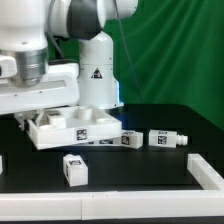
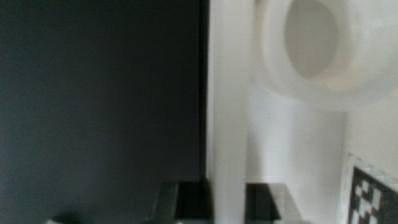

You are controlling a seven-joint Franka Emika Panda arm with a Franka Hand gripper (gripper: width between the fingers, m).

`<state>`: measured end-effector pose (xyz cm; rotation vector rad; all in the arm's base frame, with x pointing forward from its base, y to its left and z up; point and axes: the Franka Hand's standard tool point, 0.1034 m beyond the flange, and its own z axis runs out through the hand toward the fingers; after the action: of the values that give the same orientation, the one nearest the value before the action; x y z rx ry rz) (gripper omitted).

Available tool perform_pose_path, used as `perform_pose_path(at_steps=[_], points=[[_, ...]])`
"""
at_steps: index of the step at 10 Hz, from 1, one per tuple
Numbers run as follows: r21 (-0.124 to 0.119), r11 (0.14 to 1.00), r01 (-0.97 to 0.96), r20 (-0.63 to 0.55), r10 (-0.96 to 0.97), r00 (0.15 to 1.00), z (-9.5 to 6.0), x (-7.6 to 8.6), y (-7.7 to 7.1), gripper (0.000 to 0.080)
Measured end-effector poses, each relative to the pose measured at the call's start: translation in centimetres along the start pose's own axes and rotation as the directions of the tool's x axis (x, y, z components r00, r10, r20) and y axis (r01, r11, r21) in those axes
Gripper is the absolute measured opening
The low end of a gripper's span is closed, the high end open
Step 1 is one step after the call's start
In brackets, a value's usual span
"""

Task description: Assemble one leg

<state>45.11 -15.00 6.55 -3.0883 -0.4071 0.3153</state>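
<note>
Where in view, three legs (image 1: 73,168) (image 1: 167,139) (image 1: 126,140), perhaps four; one white panel (image 1: 52,131).

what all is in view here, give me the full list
leg: at least three, white with black-and-white tags; this one on the table in front of the panel, one beside the panel, one lying further to the exterior view's right
panel: one, white, with raised walls and a round hole, under the arm
corner piece: one, white, at the table's edge on the exterior view's right
table: one, black
backdrop: one, green, behind
arm: one, white, over the panel
gripper: one, dark fingers either side of the panel's wall; grip unclear
</note>
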Motion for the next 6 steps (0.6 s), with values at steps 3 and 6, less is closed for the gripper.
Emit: perform_pose_path(at_steps=[3,6], points=[[-0.022,0.986,-0.163,-0.008,0.163,0.987,-1.1,4.7,-2.8,0.0055],[-0.021,0.988,-0.155,-0.003,0.155,0.988,-0.8,4.6,-2.8,0.0055]])
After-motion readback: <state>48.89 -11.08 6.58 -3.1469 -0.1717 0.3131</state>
